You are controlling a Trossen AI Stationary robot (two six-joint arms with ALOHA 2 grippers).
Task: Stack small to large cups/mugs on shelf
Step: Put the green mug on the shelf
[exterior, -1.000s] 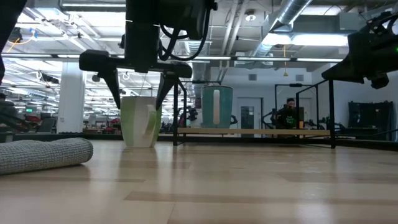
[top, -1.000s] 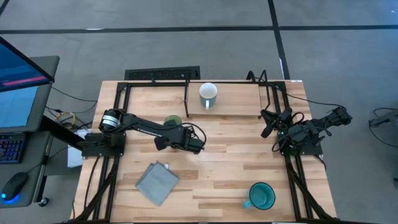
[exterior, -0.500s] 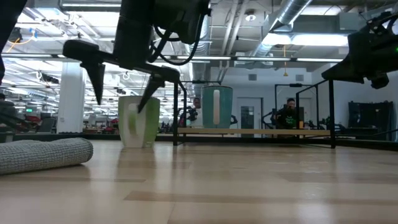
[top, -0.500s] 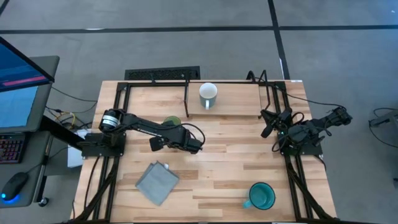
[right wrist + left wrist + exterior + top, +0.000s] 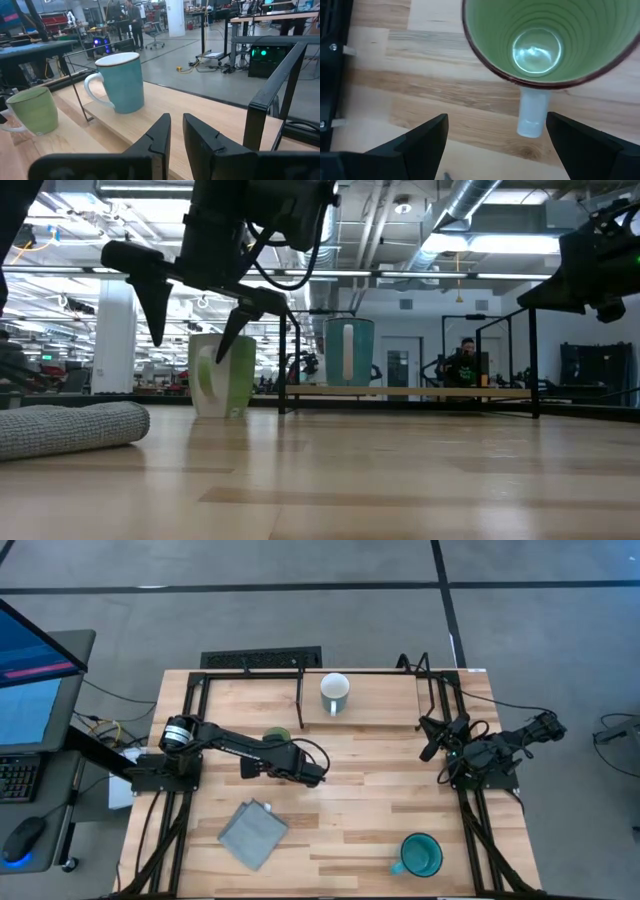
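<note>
A light green mug (image 5: 540, 45) stands upright on the tabletop, its handle (image 5: 532, 112) toward the table's near side; the left arm half hides the mug (image 5: 278, 732) in the high view. My left gripper (image 5: 495, 150) hangs open just above and near-side of it, tilted, its right finger against the mug's handle. A pale blue mug with a white inside (image 5: 335, 692) stands on the shelf (image 5: 385, 690). A teal mug (image 5: 420, 855) stands at the table's near right. My right gripper (image 5: 177, 132) waits slightly open at the right edge.
A folded grey cloth (image 5: 250, 832) lies near the table's front left. Black shelf legs (image 5: 300, 695) and frame posts (image 5: 435, 700) stand by the shelf. Bare wood lies between the green mug and the teal mug.
My left gripper has rolled about its own axis and tipped a little while staying above the green mug; in the low view its fingers now stand slanted and shifted toward the left. The green mug has turned, its handle swinging to the left; the other mugs have not moved.
</note>
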